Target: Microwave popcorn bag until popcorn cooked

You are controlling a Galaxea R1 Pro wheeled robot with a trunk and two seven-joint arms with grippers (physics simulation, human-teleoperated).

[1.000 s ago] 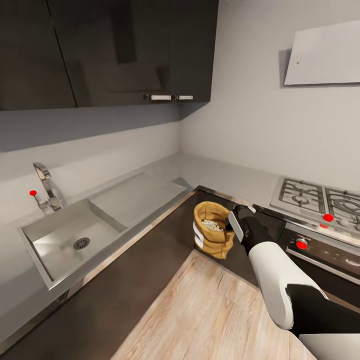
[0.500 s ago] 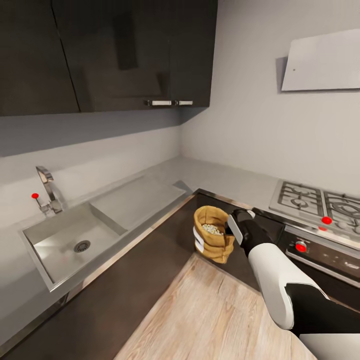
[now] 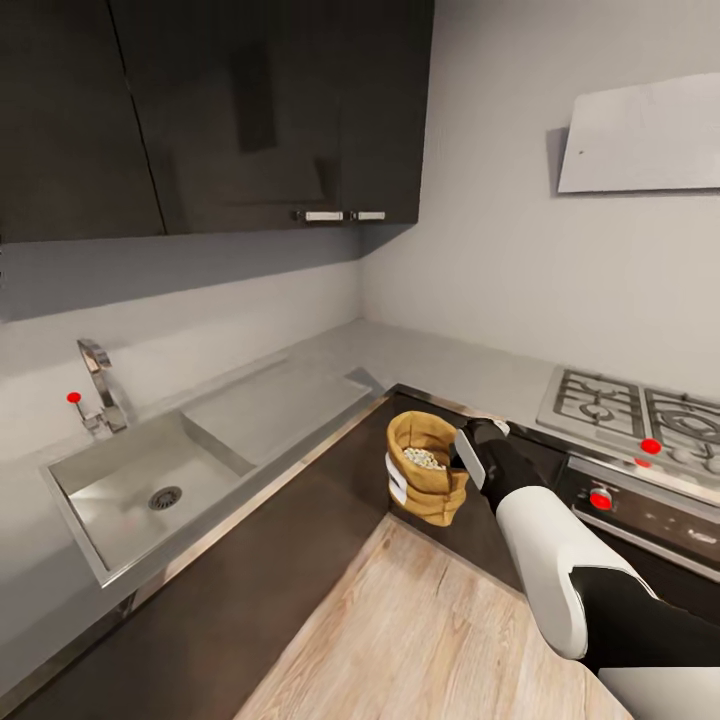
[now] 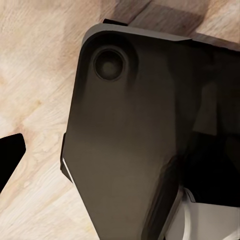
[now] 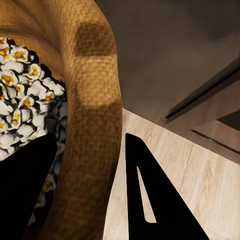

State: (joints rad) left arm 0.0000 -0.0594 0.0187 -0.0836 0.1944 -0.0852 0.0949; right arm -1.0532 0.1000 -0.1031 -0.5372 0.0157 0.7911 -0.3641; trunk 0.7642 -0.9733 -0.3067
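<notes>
Unmoved: right gripper [image 3: 462,452] clamps popcorn bag [image 3: 424,466] (rim)

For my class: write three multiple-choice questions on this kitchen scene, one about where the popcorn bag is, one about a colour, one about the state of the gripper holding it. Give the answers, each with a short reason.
1. Where is the mustard-yellow crinkled popcorn bag?
A. Lying in the steel sink
B. Held in the air in front of the dark cabinet fronts, above the wood floor
C. Standing on the gas hob

2. What colour are the round dots on the hob and oven front?
A. Red
B. Green
C. Blue

3. What is the state of the right gripper?
A. Open and away from the bag
B. Resting flat on the worktop
C. Shut on the bag's rolled rim

Answers:
1 B: in the head view the bag hangs clear of the grey steel countertop, beside the cabinet corner.
2 A: a dot on the hob is bright red.
3 C: in the right wrist view one finger is outside the rim and the other inside.
</notes>
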